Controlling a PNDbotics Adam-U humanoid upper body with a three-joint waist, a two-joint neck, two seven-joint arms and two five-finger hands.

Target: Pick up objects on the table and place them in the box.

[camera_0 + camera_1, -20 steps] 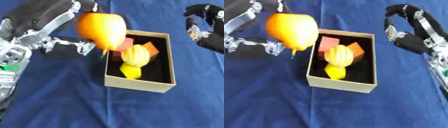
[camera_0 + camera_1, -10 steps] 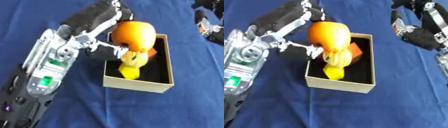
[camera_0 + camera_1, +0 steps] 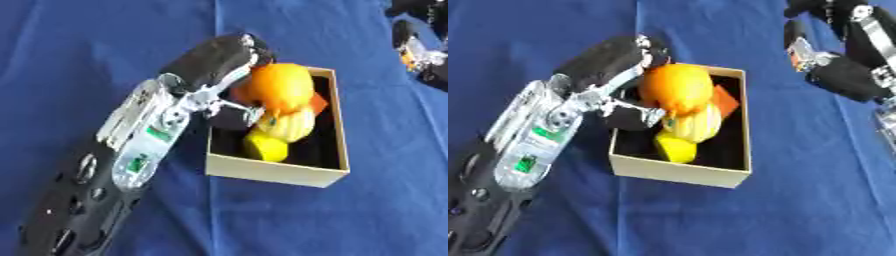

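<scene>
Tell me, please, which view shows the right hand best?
The right eye view: the right hand shows almost whole at the upper right, above the cloth beside the box. The left eye view catches only part of it at the edge.

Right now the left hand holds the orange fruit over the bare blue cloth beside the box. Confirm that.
Not quite: the left hand holds the orange fruit over the open box, above the yellow items inside, not beside it. The right eye view shows this.
</scene>
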